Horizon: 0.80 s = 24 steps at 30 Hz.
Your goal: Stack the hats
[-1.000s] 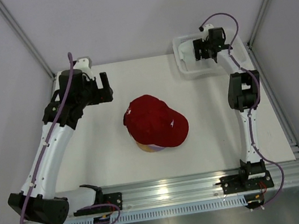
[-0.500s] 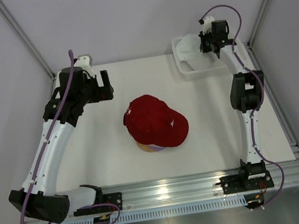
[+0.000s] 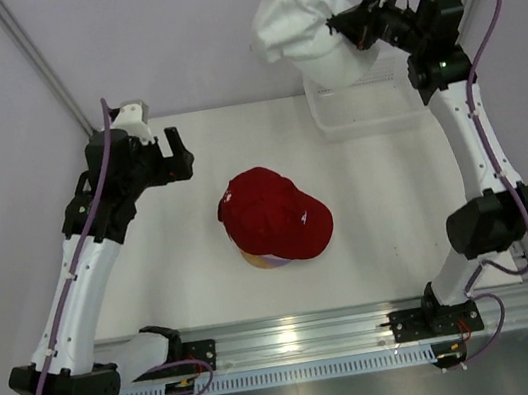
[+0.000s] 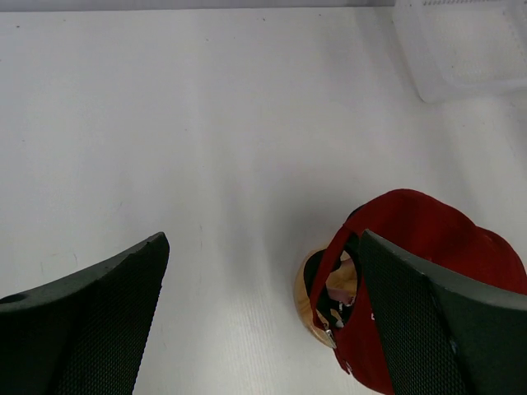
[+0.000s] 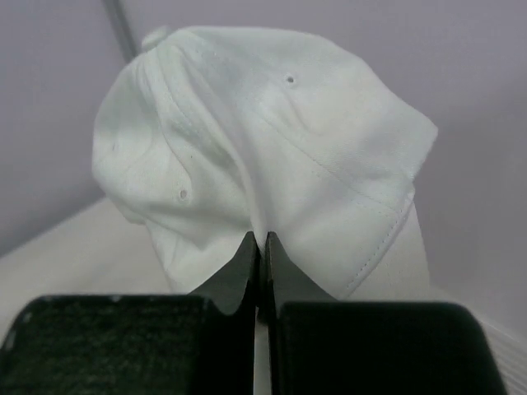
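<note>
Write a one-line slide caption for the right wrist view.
The right gripper shut on a fold of the white cap.

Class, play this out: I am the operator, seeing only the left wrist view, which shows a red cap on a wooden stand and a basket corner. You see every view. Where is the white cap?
Observer: The white cap hangs in the air, over the mesh basket at the table's far right corner.
Operator: What holds it?
Observer: The right hand, shut on a fold of its crown fabric.
Operator: Anything below the red cap?
Observer: From the top view, a pale purple brim edge peeks out beneath the red cap.
</note>
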Tool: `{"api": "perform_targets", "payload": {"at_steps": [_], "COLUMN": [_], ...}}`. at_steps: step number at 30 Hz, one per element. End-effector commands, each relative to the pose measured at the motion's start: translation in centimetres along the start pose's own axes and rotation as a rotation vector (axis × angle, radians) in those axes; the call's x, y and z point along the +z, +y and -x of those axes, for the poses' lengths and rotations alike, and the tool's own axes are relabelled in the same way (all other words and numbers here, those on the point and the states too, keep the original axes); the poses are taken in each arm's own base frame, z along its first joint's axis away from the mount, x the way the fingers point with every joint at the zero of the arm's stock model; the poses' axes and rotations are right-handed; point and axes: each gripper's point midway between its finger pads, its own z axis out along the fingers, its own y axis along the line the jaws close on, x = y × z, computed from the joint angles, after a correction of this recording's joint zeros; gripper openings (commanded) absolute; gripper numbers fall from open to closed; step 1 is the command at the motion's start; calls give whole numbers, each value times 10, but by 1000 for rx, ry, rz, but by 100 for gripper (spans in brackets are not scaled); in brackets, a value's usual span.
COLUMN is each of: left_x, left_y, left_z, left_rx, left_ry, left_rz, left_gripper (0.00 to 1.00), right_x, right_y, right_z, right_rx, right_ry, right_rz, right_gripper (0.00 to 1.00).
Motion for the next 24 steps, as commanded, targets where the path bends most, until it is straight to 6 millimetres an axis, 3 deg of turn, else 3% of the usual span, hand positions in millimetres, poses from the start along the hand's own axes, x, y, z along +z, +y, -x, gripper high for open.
{"api": "perform_targets", "payload": {"at_steps": [1, 3, 5, 6, 8, 9, 11, 12, 15, 16, 18, 24], "left_x": [-23, -33, -50, -57, -72, -77, -82, -82, -84, -83, -81, -62], "left_y": [11, 21, 36, 43, 51, 58, 58, 57, 51, 49, 46, 28], "left_z": [15, 9, 5, 7, 2, 1, -6, -9, -18, -21, -30, -59], "left_rx": [-35, -49, -95, -123, -157, -168, -159, -157, -173, -176, -182, -220], "left_ry": [-74, -67, -105, -133, -197, -214, -214, -214, -218, -217, -211, -119], "left_rz": [29, 61, 88, 81, 84, 114, 115, 107, 78, 63, 41, -77], "left_gripper": [99, 100, 100, 100, 100, 100, 100, 100, 99, 100, 99, 99], "right_x": [-6, -20, -36, -38, -51, -56, -71, -76, -88, -91, -94, -104], "right_y": [89, 139, 171, 189, 210, 226, 244, 249, 265, 266, 268, 270], "right_z": [6, -6, -5, -25, -35, -63, -73, -101, -111, -127, -138, -162], "right_rx": [76, 93, 109, 152, 162, 196, 184, 220, 223, 241, 260, 258], "right_ry": [-48, -28, -26, 19, 52, 122, 134, 183, 160, 189, 217, 247], "right_rz": [234, 319, 374, 410, 441, 466, 510, 517, 579, 576, 584, 576], "right_gripper": [0, 0, 0, 0, 0, 0, 0, 0, 0, 0, 0, 0]}}
